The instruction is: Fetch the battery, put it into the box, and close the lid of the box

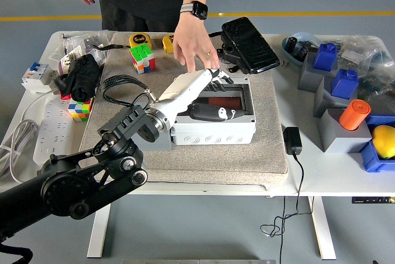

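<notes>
White table [321, 174] on a white frame, grey-blue floor with a yellow line across the top; grey felt mat [247, 153] covers the table's middle; far left a white power strip [46, 128] with loose white cables, a circuit breaker [34, 76] with blue switches, a black cloth bundle [83, 76] and a Rubik's cube [79, 110]; the black left arm [80, 177] comes in from the lower left, its white forearm ending in the left hand [213, 79] laid on top of the grey box [213, 129] at the mat's centre; the hand's fingers lie flattish over the clear lid [237, 91] near the box's back edge, whether they actually grip anything cannot be told; the orange-red battery [223, 102] sits inside the box, partly hidden under the forearm and lid; a person's hand [194, 45] with a smartwatch presses down at the box's far side, touching the robot fingers; second cube [142, 57] and two yellow tape measures [141, 40] behind, print on them too small to read; black case [250, 43] tilted at the mat's back right; black adapter [292, 140] with cord hanging off the front edge; on the right grey holders with blue blocks [345, 82], an orange cylinder [354, 115], a yellow ball [384, 140] in a blue tray cut by the frame edge; clutter in plastic bags at far right hard to make out; person's torso cut off at top.
</notes>
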Controlling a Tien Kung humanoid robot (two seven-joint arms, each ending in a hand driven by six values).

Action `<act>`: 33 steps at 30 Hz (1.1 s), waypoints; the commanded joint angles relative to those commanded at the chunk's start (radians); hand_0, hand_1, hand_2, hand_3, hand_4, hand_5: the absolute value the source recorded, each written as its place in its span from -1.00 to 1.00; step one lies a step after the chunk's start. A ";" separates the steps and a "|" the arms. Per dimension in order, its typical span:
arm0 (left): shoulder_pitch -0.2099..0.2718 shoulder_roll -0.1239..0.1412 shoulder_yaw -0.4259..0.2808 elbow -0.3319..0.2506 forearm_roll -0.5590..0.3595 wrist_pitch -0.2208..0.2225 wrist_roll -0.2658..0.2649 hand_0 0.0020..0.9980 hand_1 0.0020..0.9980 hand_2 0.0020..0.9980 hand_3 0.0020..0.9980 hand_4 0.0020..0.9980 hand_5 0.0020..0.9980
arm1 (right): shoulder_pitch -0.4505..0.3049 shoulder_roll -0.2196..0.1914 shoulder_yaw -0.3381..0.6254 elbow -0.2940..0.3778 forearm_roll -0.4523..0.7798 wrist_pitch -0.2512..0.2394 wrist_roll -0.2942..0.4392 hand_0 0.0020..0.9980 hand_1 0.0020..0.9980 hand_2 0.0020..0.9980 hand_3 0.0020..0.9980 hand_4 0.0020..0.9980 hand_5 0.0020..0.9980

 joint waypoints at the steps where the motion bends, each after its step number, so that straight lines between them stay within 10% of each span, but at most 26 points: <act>1: 0.012 0.002 -0.020 -0.004 -0.037 0.026 -0.036 0.09 0.22 0.22 0.39 1.00 0.09 | 0.001 0.000 -0.001 0.000 0.000 0.001 -0.001 0.22 0.26 0.24 0.15 0.96 0.12; 7: 0.089 0.004 -0.141 0.009 -0.267 0.110 -0.261 0.13 0.28 0.22 0.35 1.00 0.07 | 0.002 0.003 -0.006 -0.004 0.001 0.011 -0.013 0.22 0.26 0.24 0.15 0.96 0.12; 14: 0.174 0.038 -0.303 0.009 -0.475 0.105 -0.550 0.21 0.27 0.17 0.23 0.90 -0.07 | 0.006 0.000 -0.006 -0.005 0.000 0.013 -0.021 0.22 0.27 0.24 0.15 0.96 0.12; 33: 0.308 0.121 -0.513 0.015 -0.643 0.051 -0.640 0.15 0.22 0.14 0.16 0.78 -0.21 | 0.028 -0.005 -0.025 -0.006 0.007 0.009 -0.020 0.22 0.26 0.24 0.15 0.96 0.12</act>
